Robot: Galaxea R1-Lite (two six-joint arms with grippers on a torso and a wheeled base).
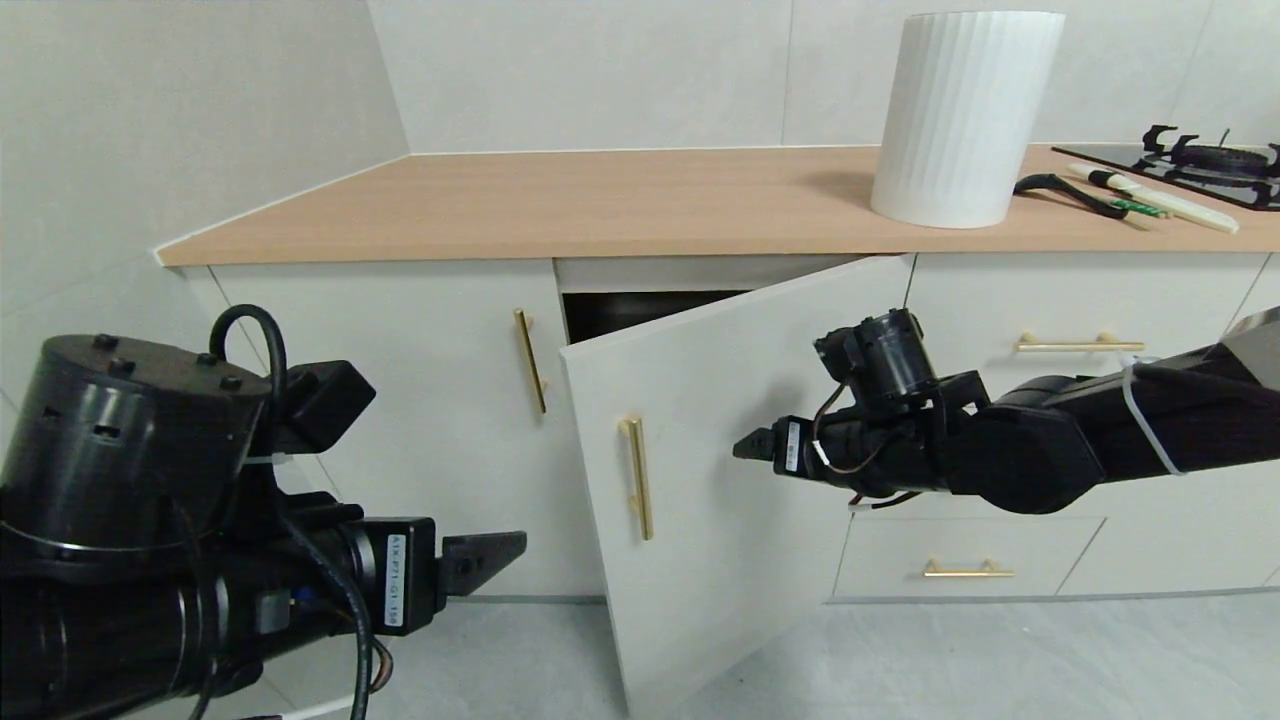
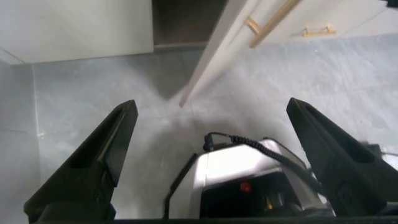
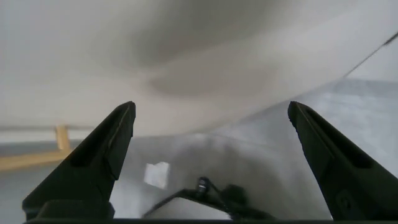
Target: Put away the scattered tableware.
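Several utensils [image 1: 1130,200] lie on the wooden counter [image 1: 600,200] at the right, beside a tall white ribbed container [image 1: 962,115]. Under the counter a white cabinet door [image 1: 740,420] with a gold handle [image 1: 637,478] stands partly open, dark space behind it. My right gripper [image 1: 755,447] is open close to the door's front face [image 3: 199,50], right of the handle [image 3: 31,160], holding nothing. My left gripper [image 1: 490,555] hangs low at the left, open and empty [image 2: 211,109], above the floor near the door's lower edge [image 2: 214,56].
A closed cabinet door with a gold handle [image 1: 530,360] sits left of the open one. Drawers with gold handles [image 1: 1075,345] [image 1: 965,572] lie behind my right arm. A gas stove [image 1: 1215,160] is at the counter's far right. Grey floor [image 1: 900,660] spreads below.
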